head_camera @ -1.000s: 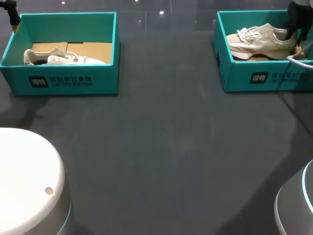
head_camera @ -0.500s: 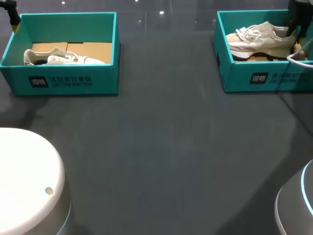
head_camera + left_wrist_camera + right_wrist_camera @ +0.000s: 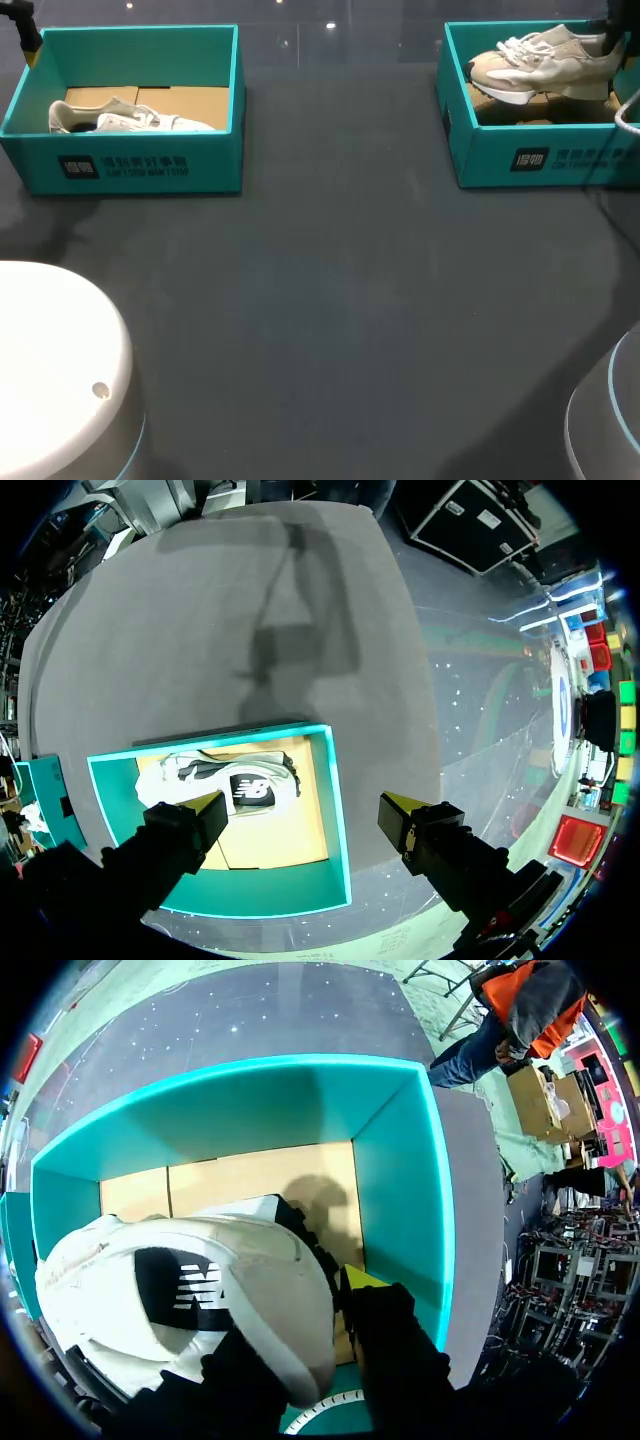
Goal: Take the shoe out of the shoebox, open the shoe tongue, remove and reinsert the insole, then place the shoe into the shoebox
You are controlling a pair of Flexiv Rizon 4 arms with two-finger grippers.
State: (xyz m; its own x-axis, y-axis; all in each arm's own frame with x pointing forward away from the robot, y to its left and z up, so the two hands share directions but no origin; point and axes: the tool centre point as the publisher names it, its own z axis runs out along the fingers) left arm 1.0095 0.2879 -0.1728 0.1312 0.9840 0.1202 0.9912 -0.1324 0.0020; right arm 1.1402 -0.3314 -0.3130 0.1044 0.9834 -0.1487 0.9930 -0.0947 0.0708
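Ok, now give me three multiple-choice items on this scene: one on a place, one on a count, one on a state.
1. Where is the right shoe? A. flat between the boxes; B. held over the right shoebox; C. upside down outside them.
2. How many shoeboxes are on the table? A. one; B. two; C. three.
3. How is the left end effector? A. open above the left shoebox; B. shut on a shoe; C. shut on a box wall.
1 B: the right end effector holds its heel, clear of the cardboard floor. 2 B: one teal box at each side. 3 A: its yellow tips stand apart, touching nothing.
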